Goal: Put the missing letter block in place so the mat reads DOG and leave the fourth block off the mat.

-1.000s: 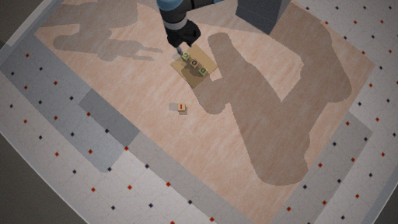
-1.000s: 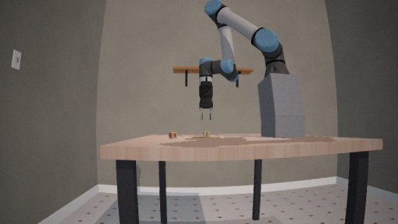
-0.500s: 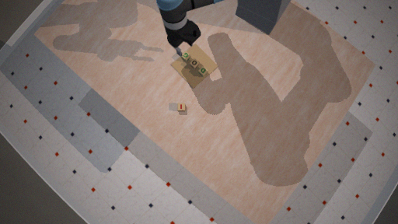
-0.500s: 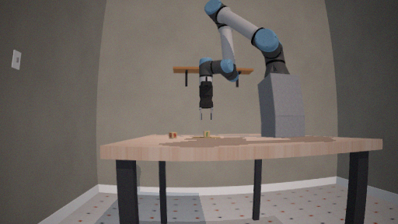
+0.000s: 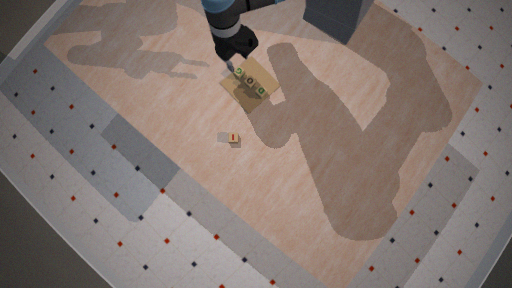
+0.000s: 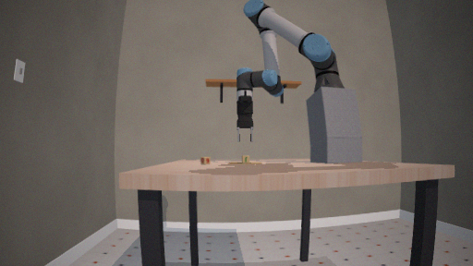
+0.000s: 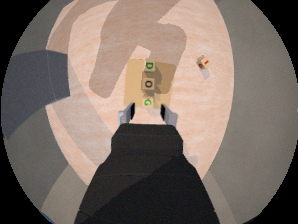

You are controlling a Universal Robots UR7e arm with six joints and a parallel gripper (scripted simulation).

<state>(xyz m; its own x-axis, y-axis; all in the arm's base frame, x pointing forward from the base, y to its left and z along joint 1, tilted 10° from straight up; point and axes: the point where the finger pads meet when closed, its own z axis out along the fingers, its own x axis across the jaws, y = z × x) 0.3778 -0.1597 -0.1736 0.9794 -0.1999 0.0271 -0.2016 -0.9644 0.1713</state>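
Three blocks lie in a row on the tan mat (image 5: pixel 245 87): a green-lettered block (image 5: pixel 239 71), a dark "O" block (image 5: pixel 249 81) in the middle and another green-lettered block (image 5: pixel 260 91). In the wrist view the row (image 7: pixel 149 83) runs up the mat just beyond my fingers. My gripper (image 6: pixel 245 135) is open and empty, well above the table over the end of the row, and also shows in the wrist view (image 7: pixel 148 113). A fourth block with a red "I" (image 5: pixel 233 137) lies on the table off the mat; it also shows in the wrist view (image 7: pixel 204 63).
The robot's grey pedestal (image 6: pixel 333 125) stands at the back right of the wooden table. A wall shelf (image 6: pixel 252 84) hangs behind the arm. The red-lettered block shows near the table's left part in the side view (image 6: pixel 205 160).
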